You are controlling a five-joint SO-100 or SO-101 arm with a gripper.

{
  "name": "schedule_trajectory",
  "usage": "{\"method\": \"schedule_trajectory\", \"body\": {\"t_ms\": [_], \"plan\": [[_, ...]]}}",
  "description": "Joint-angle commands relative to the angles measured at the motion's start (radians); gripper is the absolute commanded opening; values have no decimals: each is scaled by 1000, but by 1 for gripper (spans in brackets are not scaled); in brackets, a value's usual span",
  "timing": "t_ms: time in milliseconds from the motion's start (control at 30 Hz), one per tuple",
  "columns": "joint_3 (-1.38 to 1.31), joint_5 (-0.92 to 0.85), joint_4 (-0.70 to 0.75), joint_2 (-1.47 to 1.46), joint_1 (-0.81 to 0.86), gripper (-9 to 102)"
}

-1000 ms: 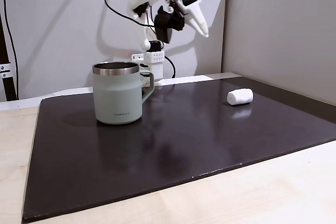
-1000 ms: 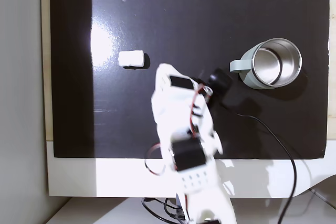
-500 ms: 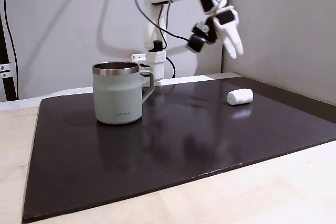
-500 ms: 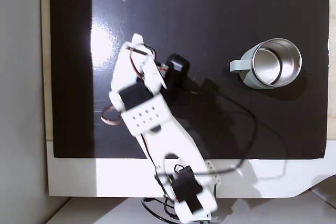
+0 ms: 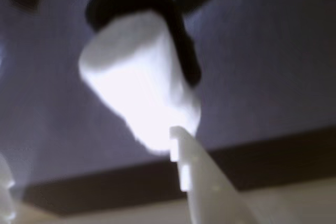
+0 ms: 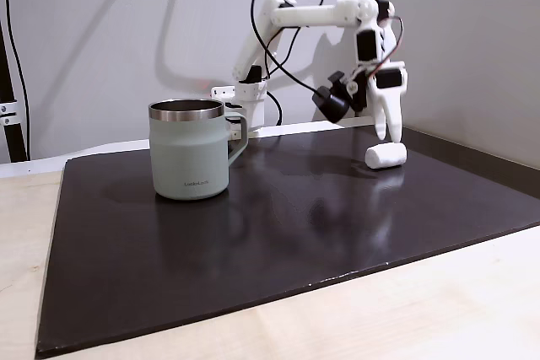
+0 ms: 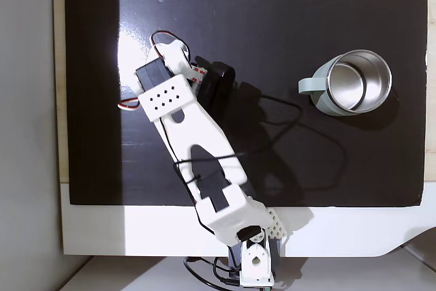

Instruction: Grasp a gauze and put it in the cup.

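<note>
Pincer [image 6: 390, 134] first: the white plastic claw has swung from high in the middle of the side fixed view down to the right, and now hangs just above the small white soft gauze roll [image 6: 386, 155]. Its fingers are spread. Going left to right there, the pale green mug with the steel rim [image 6: 191, 150] stands left of centre on the dark shiny mat [image 6: 278, 233], well apart from the roll. Up close, the roll [image 5: 139, 85] lies just past one white fingertip [image 5: 184, 145]. The grab looks ready to start.
</note>
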Motion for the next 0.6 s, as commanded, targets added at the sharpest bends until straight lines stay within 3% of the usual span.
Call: {"method": "schedule_trajectory", "body": {"t_ms": [0, 300, 567], "plan": [[-98, -15, 25, -40, -34, 34], [-285, -46, 104, -230, -92, 32], [-380, -54, 158, -285, -89, 20]]}}
